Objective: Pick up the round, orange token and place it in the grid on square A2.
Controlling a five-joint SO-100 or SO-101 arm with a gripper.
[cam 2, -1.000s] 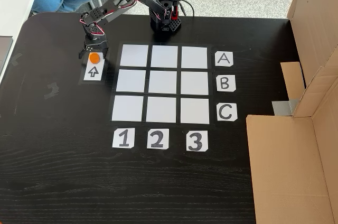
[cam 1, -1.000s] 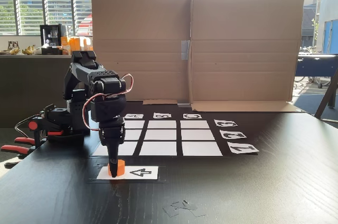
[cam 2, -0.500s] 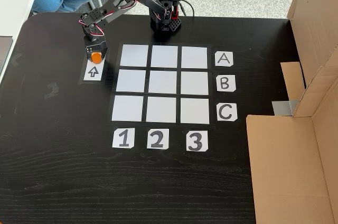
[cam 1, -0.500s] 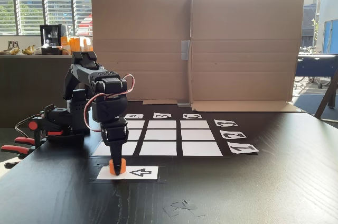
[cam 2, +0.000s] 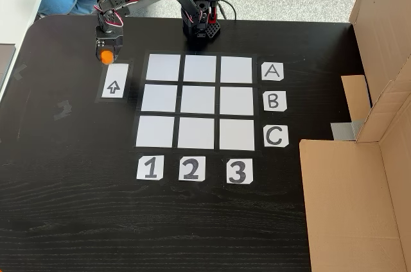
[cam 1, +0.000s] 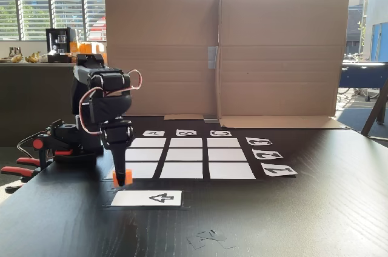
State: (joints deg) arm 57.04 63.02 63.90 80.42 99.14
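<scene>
Both fixed views show the gripper (cam 1: 122, 178) (cam 2: 106, 56) pinching the token (cam 1: 122, 177) (cam 2: 106, 56) between its fingers, raised clear of the table (cam 1: 273, 220) (cam 2: 77, 208). It hangs just beyond the far end of the arrow card (cam 1: 147, 197) (cam 2: 113, 81), left of the grid (cam 1: 182, 157) (cam 2: 196, 102). Square A2 (cam 2: 200, 68) lies bare.

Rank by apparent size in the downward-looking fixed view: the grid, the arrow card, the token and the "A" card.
1. Grid, by far the largest.
2. Arrow card, taller than the letter card.
3. "A" card, a bit smaller.
4. Token, smallest; it is held off the table, nearer the camera, yet looks smaller than either card.
</scene>
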